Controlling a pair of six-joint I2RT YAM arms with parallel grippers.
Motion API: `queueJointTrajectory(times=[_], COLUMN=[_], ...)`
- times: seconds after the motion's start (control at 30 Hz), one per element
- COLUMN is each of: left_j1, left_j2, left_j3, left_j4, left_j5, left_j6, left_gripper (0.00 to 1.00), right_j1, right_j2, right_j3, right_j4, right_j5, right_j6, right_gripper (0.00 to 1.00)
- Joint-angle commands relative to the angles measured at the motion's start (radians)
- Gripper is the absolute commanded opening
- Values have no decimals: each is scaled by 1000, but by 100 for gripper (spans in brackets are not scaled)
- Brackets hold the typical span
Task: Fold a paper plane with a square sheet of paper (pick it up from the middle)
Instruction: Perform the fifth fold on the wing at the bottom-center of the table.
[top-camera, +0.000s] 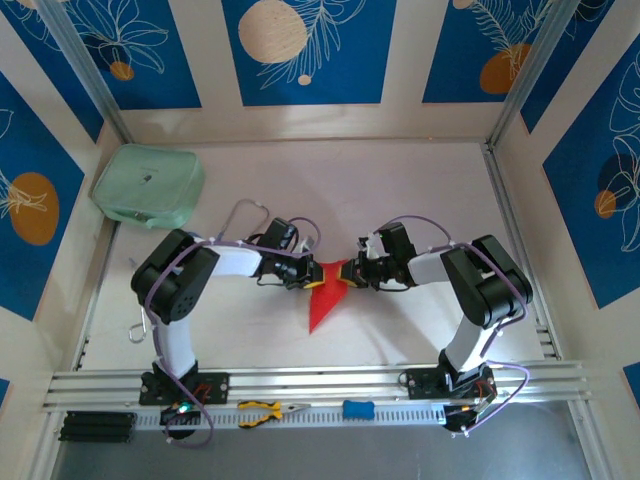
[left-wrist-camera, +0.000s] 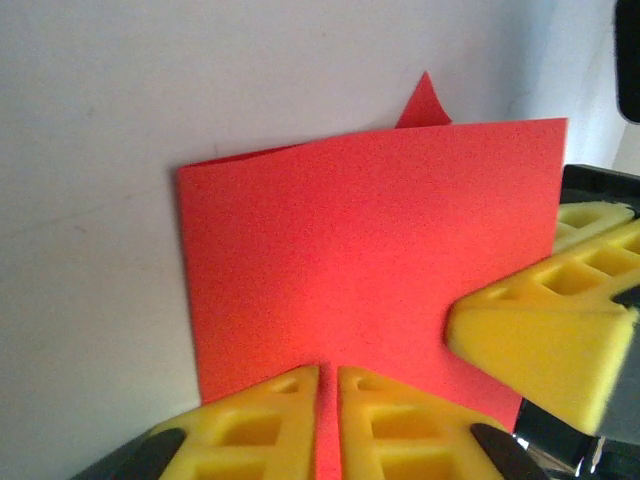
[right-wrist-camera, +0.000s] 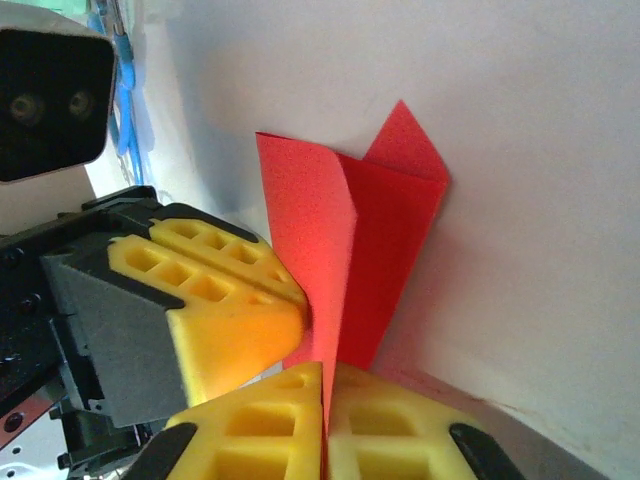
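1. Top external view: a white table (top-camera: 420, 190) sits in a small booth. The cream walls carry blue panels (top-camera: 300, 50) printed with pale leaves and orange discs. Bare metal posts stand in the back corners.
2. Both arms bend inward and meet near the middle of the table, and the red paper (top-camera: 322, 300) is there between them. It is folded to a narrow shape whose point aims at the near edge. I cannot tell whether that tip rests on the surface.
3. The left gripper (top-camera: 312, 274) is at the paper's upper left. The right gripper (top-camera: 347, 273) is at its upper right, so the two face each other across it.
4. Left wrist view: the yellow fingers (left-wrist-camera: 270, 425) are slightly apart with the paper showing between them. The sheet rises as a flat red panel against the pale surface, and a small red corner shows above its top edge. A yellow finger of the other arm touches its lower right part.
5. Right wrist view: the yellow fingers (right-wrist-camera: 390, 435) are pressed together on the paper's edge. The folded layers are seen edge-on, with a crease running upward. The left arm's fingertip meets the paper from the left.
6. A mint-green pouch (top-camera: 148, 187) lies in the far left corner against the wall, well apart from the paper.
7. Aluminium rails (top-camera: 320, 380) along the near edge carry the arm bases. In front of them lie yellow-handled pliers (top-camera: 262, 411), a small blue object (top-camera: 358, 409) and a black strip (top-camera: 97, 427).
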Motion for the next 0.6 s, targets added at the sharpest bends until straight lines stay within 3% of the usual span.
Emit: queueJointTrajectory(times=[0.0, 0.13, 0.3, 0.57], left_j1=[-2, -2, -17, -155], left_j2=[-63, -141, -226, -357], left_j3=[-24, -31, -56, -74], left_j4=[-40, -73, -114, -269], left_j5=[0, -43, -108, -348], left_j6=[37, 82, 155, 344], left_gripper=[21, 31, 35, 39], right_j1=[0, -2, 1, 24], right_j2=[-21, -83, -178, -274], right_j3=[11, -4, -64, -128], right_j4=[-45, -90, -49, -71], right_j5=[5, 92, 182, 304], right_j6=[16, 105, 255, 415], right_gripper=[6, 0, 1, 0])
